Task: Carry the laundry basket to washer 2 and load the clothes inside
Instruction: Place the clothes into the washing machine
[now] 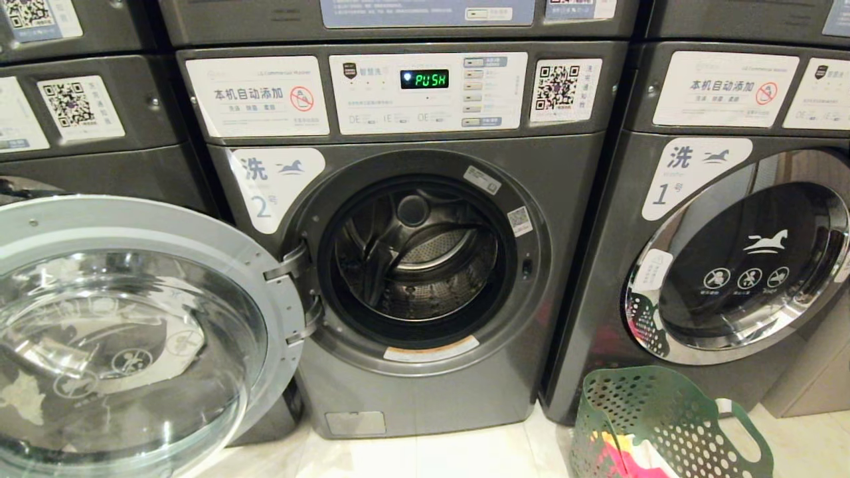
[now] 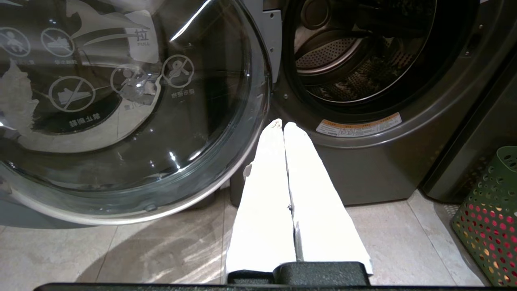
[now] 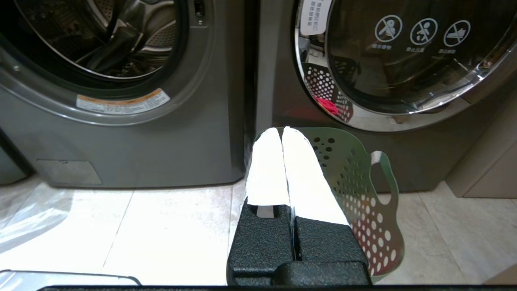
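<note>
- Green perforated plastic marks the laundry basket (image 1: 664, 425), which stands on the pale tiled floor (image 1: 465, 458) at the near right, in front of the gap between the two front machines and closer to the one on the right.
- Inside it lie the clothes (image 1: 624, 458), bright pink-red with a bit of yellow showing at the rim; pink also shows through the side holes in the left wrist view.
- Neither arm appears in the head view. The left gripper (image 2: 282, 125) hangs low over the floor, its white fingers pressed together and holding nothing, pointing at the lower front of the open machine.
- The right gripper (image 3: 281, 130) is likewise closed and empty, its tips just before the basket's near wall.
- Washer 2 (image 1: 425, 279), dark grey with a white label bearing the numeral 2, stands straight ahead; its drum is bare and its display reads PUSH.
- Its round glass door (image 1: 133, 332) is swung fully open to the left.
- Washer 1 (image 1: 730, 265), to the right, has its door shut, with the basket mirrored in the chrome ring.
</note>
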